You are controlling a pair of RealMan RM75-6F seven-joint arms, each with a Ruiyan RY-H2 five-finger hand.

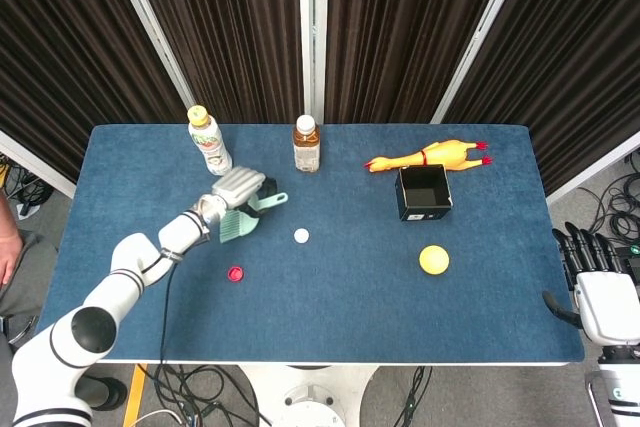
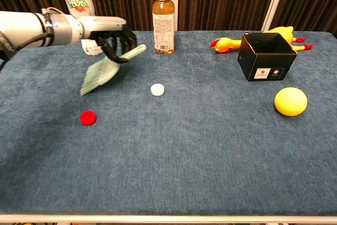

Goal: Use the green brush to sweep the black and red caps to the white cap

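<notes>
My left hand (image 1: 238, 187) (image 2: 112, 34) grips the handle of the green brush (image 1: 241, 221) (image 2: 101, 74), whose bristles point down and to the left just above the cloth. The white cap (image 1: 301, 236) (image 2: 157, 89) lies a short way to the right of the brush. Nearer the front sits the red cap (image 1: 235, 273) (image 2: 88, 117), below the bristles. I see no black cap in either view; the brush and hand cover the spot where it lay. My right hand (image 1: 590, 259) hangs off the table's right edge, fingers apart and holding nothing.
A green-label bottle (image 1: 208, 140) (image 2: 79, 3) and an amber bottle (image 1: 306, 144) (image 2: 164, 20) stand at the back. A rubber chicken (image 1: 428, 158), a black box (image 1: 423, 193) (image 2: 265, 56) and a yellow ball (image 1: 434, 260) (image 2: 290, 101) occupy the right half.
</notes>
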